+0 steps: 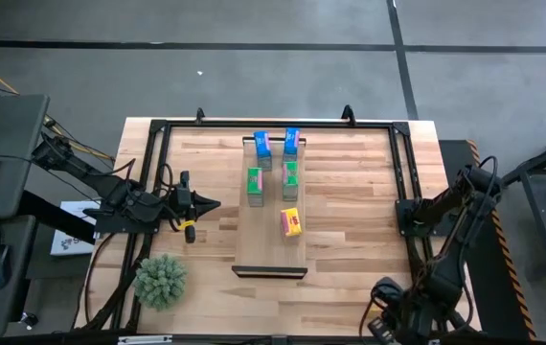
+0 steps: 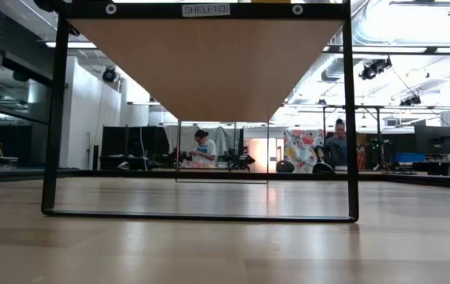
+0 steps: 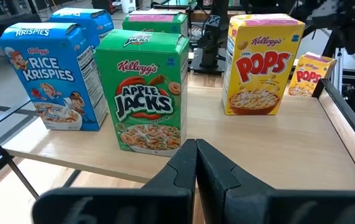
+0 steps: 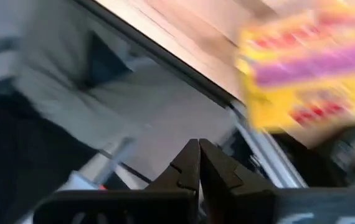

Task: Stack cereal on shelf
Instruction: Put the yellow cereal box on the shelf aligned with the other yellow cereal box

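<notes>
Five cereal boxes stand upright on the shelf point(image 1: 271, 206), a pale board raised on a black frame in the middle of the bench point(image 1: 350, 201). In the high view two blue boxes point(image 1: 262, 145) and point(image 1: 291, 142) sit at the far end, two green boxes point(image 1: 255, 182) and point(image 1: 290, 176) just nearer, and one yellow box point(image 1: 290, 222) alone toward the dark-edged near end. The boxes stand apart from one another, in two rows.

The left gripper point(image 1: 211, 203) hovers beside the shelf's left side, fingers pressed together, holding nothing. Its wrist view looks across the shelf: Rice Krispies point(image 3: 50, 74), Apple Jacks point(image 3: 145, 93) and Corn Pops point(image 3: 261, 65) face the camera, a second blue and a second green box behind them. A sixth box, a second Corn Pops point(image 3: 308, 74), shows off past the far edge of the shelf in that view; whether it rests on something or is held cannot be told.

The right arm is folded back at the bench's right front corner, and its gripper point(image 4: 197, 163) has fingers pressed together, pinching nothing. A blurred yellow box point(image 4: 311, 68) shows in its wrist view.

A spiky green plant point(image 1: 161, 279) sits on the bench's near left corner. The low view looks under the shelf point(image 2: 209, 63), labelled SHELF1(3), with two people point(image 2: 204, 148) seated in the room beyond.
</notes>
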Tool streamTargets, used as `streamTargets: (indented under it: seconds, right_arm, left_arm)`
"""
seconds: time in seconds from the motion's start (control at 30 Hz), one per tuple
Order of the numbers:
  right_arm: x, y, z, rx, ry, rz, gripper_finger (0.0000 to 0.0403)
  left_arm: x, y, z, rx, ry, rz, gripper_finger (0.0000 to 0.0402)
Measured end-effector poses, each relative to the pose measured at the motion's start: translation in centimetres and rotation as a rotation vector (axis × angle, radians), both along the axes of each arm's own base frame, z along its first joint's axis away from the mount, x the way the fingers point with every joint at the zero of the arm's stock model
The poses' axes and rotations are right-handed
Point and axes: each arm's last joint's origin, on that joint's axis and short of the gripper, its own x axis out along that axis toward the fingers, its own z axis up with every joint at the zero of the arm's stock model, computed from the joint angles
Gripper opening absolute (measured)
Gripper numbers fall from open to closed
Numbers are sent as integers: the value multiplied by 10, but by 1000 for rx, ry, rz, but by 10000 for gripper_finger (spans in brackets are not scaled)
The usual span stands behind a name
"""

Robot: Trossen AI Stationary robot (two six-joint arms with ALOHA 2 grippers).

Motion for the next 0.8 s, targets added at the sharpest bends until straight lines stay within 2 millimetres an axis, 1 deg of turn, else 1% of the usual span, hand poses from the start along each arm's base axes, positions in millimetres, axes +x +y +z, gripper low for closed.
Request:
streamTargets:
  seconds: [0.07,0.13,0.23,0.3,0.37,0.43,0.53,0.6,0.7,0.8]
  right_arm:
    - [4,1,4,-23,-94,0,0]
    - [5,2,13,-62,-201,1,0]
    - [7,3,30,-187,-416,15,0]
    - [8,7,40,-275,-575,49,0]
    - [12,11,46,-354,-679,87,0]
    - [17,16,52,-383,-727,122,0]
    - [29,20,59,-398,-752,179,0]
    - [41,22,65,-440,-786,225,0]
    - [61,23,72,-518,-850,341,0]
    - [79,21,72,-604,-867,416,0]
  left_arm:
    - [0,0,0,0,0,0,0]
    - [0,0,0,6,1,-2,0]
    - [0,0,0,14,3,-4,0]
    - [0,0,0,14,3,-4,0]
    - [0,0,0,14,3,-3,0]
    - [0,0,0,13,3,-4,0]
    - [0,0,0,7,1,-2,0]
    - [0,0,0,7,2,-2,0]
    - [0,0,0,7,2,-2,0]
    - [0,0,0,7,2,-2,0]
